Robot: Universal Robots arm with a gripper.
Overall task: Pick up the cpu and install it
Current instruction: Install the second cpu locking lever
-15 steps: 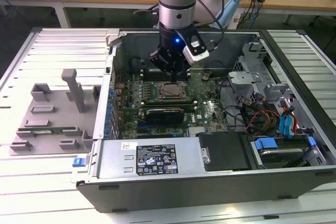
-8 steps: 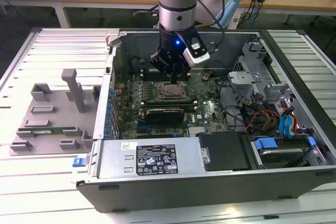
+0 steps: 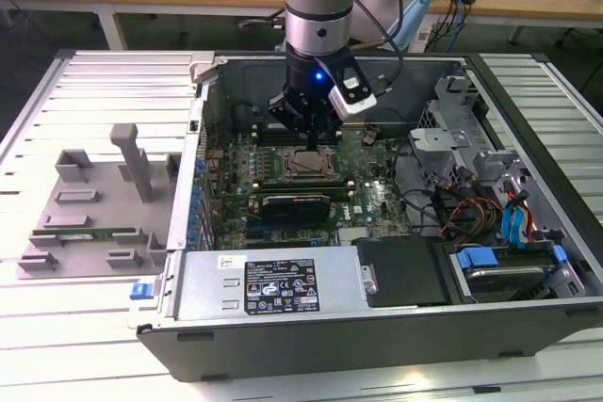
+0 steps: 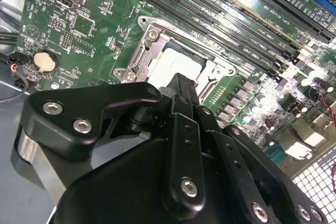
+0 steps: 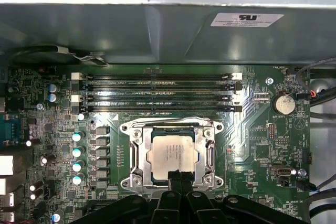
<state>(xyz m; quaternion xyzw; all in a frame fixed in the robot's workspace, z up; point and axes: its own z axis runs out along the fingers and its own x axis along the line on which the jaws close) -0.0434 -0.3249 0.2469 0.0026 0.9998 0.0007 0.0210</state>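
Note:
The cpu (image 5: 170, 153), a small square chip with a silvery top, lies flat inside the metal socket frame (image 5: 131, 156) on the green motherboard (image 5: 252, 135). In the exterior view the cpu (image 3: 306, 165) sits mid-board inside the open computer case. My gripper (image 5: 178, 176) hangs just over the chip, its two black fingers pressed together with nothing between them. In the second wrist view the gripper (image 4: 181, 81) points down at the cpu (image 4: 176, 61). Whether the tips touch the chip I cannot tell.
Several memory slots (image 5: 157, 93) run just beyond the socket, and a coin battery (image 5: 284, 103) sits beside them. The case wall (image 3: 203, 91), power supply (image 3: 273, 280) and drive cage (image 3: 499, 270) box in the board. A grey fixture tray (image 3: 94, 204) lies on the exterior view's left.

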